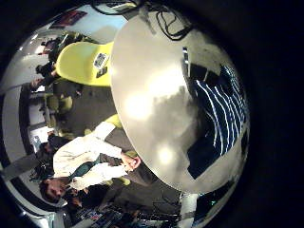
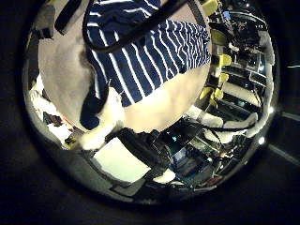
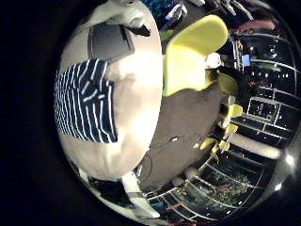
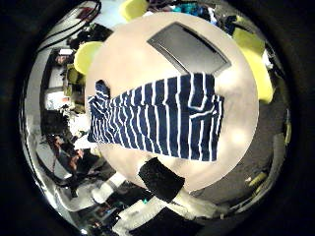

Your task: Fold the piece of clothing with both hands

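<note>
A striped piece of clothing (image 4: 157, 113) lies flat and spread out on the round table (image 4: 128, 59). It fills the middle of the right thumb side palm view. From the right little finger side, the clothing (image 3: 83, 99) lies near the table's edge. The left palm views show the clothing (image 2: 141, 47) close and the clothing (image 1: 223, 104) on the far part of the table (image 1: 157, 95). A hand (image 4: 162, 177) on a white arm reaches in over the table, right up to the cloth's edge. Its fingers are hidden. Nothing is held in any view.
A dark flat rectangular object (image 4: 187, 44) lies on the table beyond the clothing, and shows again as the dark object (image 3: 111, 40). Yellow chairs (image 3: 193, 52) stand around the table, among them a chair (image 1: 85, 62) close to its rim.
</note>
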Robot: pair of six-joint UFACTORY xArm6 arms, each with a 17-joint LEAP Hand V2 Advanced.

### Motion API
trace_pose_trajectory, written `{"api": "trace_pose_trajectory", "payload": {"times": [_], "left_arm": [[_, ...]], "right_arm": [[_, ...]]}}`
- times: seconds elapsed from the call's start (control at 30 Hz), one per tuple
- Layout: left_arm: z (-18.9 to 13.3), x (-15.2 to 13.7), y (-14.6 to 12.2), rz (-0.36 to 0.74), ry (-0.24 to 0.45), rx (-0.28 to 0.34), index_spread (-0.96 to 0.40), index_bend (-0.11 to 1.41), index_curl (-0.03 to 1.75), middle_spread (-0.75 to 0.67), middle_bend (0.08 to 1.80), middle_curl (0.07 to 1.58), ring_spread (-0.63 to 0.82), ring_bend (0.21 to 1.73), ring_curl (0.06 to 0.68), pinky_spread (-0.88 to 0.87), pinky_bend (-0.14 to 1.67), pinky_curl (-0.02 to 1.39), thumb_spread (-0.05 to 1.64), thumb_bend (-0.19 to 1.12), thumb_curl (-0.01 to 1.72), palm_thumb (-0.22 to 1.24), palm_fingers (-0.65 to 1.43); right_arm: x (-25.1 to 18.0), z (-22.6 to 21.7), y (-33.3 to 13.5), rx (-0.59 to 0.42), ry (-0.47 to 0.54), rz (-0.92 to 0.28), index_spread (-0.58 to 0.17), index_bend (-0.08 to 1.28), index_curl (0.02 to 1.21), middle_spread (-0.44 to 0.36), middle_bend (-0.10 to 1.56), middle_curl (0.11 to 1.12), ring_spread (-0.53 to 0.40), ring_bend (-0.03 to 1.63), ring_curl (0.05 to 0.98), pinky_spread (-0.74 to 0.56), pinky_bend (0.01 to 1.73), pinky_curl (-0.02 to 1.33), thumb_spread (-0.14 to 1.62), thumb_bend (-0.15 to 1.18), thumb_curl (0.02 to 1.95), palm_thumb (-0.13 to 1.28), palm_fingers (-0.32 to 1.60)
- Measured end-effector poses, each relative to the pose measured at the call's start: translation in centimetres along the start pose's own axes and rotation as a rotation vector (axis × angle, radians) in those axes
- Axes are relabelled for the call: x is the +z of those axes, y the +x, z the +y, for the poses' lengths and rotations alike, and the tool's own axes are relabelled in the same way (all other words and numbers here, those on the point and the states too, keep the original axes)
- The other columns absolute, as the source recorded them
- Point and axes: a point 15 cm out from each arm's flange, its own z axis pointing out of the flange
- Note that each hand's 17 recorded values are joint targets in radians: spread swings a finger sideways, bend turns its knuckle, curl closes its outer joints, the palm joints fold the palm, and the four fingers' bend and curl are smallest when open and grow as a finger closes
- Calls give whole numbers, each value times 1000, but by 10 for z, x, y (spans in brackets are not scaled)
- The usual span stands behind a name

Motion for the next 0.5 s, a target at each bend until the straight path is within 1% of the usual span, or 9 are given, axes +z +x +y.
{"api": "trace_pose_trajectory", "payload": {"times": [0.1, 0.27, 0.43, 0.5], "left_arm": [[3, 9, 6, 25, -1, 7, -359, 460, 1138, -1, 187, 630, -58, 840, 338, -138, 591, 591, 1177, -17, 422, 522, 200], [4, 14, 10, 40, -5, 11, -342, 452, 1117, 8, 193, 592, -51, 819, 328, -116, 556, 578, 1182, -17, 416, 524, 216], [8, 17, 10, 55, -14, 15, -325, 441, 1104, 12, 192, 562, -48, 801, 320, -95, 524, 566, 1183, -17, 412, 525, 231], [10, 16, 11, 57, -17, 21, -319, 437, 1100, 13, 191, 551, -47, 795, 317, -89, 516, 563, 1184, -17, 411, 525, 237]], "right_arm": [[23, 0, -1, 4, -47, -8, -267, 183, 453, 14, 395, 403, 121, 731, 331, 451, 730, 362, 1143, -29, 300, 298, 146], [62, 0, -9, 11, -115, -57, -233, 192, 438, 34, 357, 388, 127, 704, 313, 449, 712, 341, 1126, -25, 292, 275, 177], [89, 10, -25, -17, -166, -56, -222, 185, 432, 41, 322, 377, 125, 678, 298, 449, 701, 321, 1108, -24, 291, 266, 203], [96, 11, -28, -19, -181, -57, -219, 175, 425, 47, 300, 371, 125, 678, 294, 456, 727, 322, 1104, -24, 291, 265, 219]]}}
